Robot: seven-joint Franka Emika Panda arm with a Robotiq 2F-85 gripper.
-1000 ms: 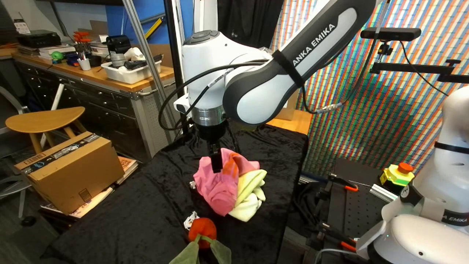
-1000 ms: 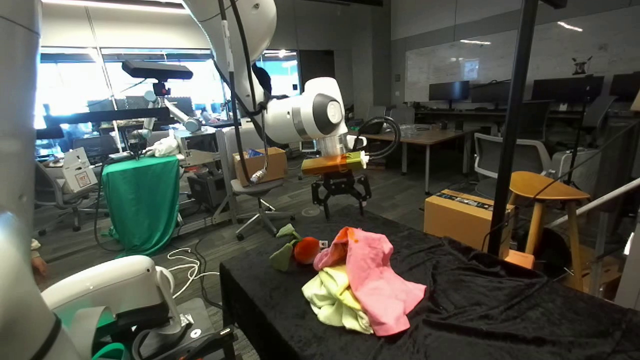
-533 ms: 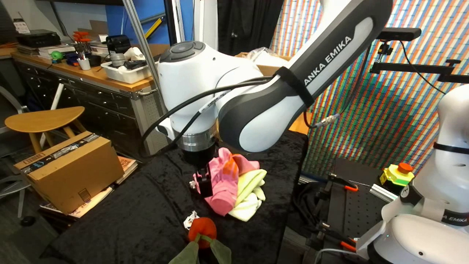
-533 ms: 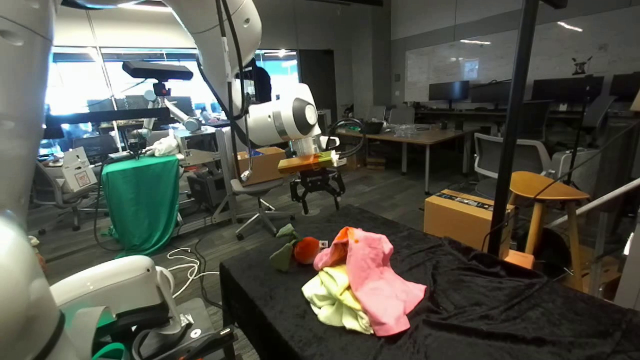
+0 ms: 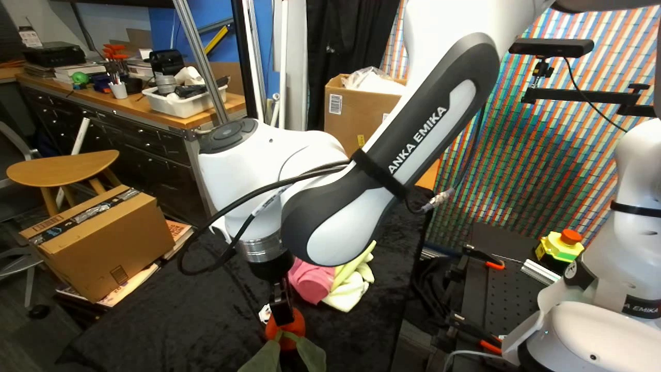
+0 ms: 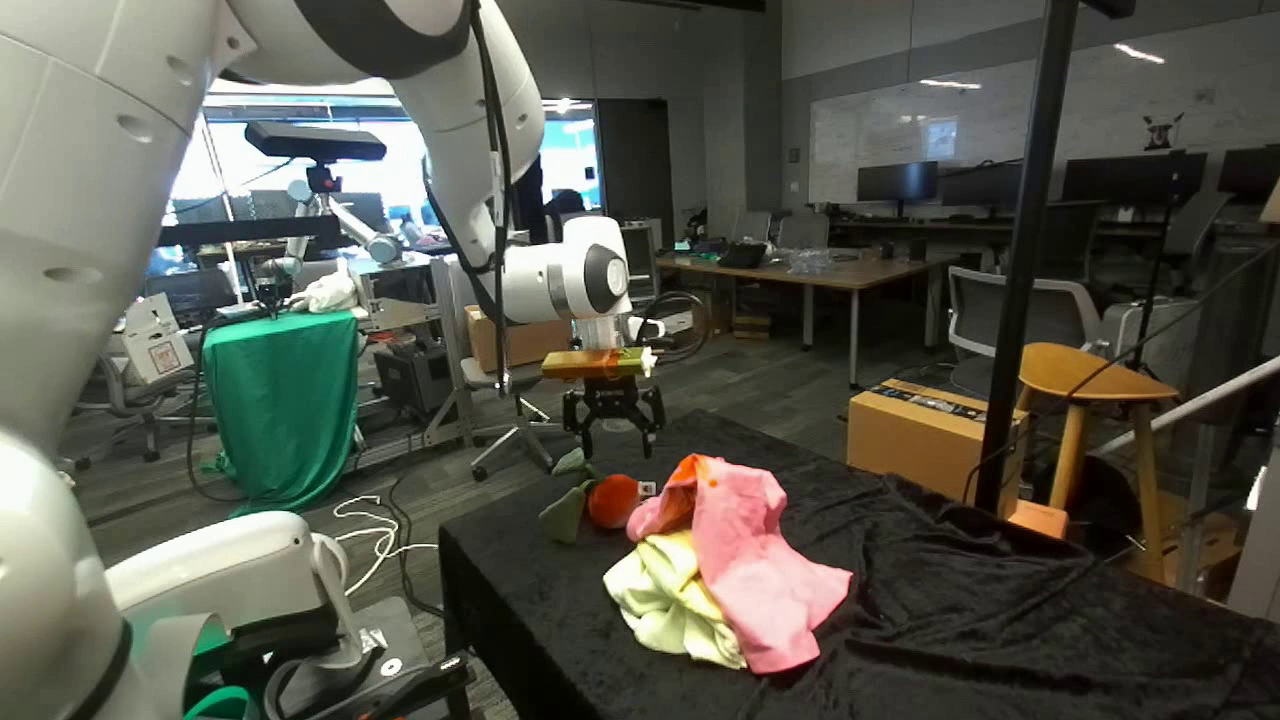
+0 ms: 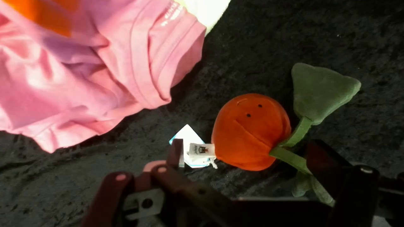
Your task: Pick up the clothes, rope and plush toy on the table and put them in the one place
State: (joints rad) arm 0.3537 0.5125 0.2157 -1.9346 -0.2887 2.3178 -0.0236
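Note:
An orange plush toy with green leaves (image 5: 285,330) lies on the black-covered table, also in an exterior view (image 6: 612,502) and the wrist view (image 7: 251,132). A white tag (image 7: 187,135) is attached to it. A pink garment with an orange print (image 6: 750,560) lies heaped with a pale yellow-green cloth (image 6: 668,600); the pink one also fills the upper left of the wrist view (image 7: 104,72). My gripper (image 6: 612,452) is open and empty above the toy; in the wrist view its fingers (image 7: 247,153) stand either side of the toy's body. No rope can be made out.
The black-covered table (image 6: 960,610) extends beyond the cloths. A cardboard box (image 5: 98,237) and a wooden stool (image 5: 62,168) stand beside it. Another white robot arm (image 5: 594,330) and a red emergency button (image 5: 571,237) are on the opposite side. A dark post (image 6: 1030,250) rises behind the table.
My gripper has moved from over the pink garment across to over the plush toy, and has come lower. The fingers stay open. The toy and cloths have not moved.

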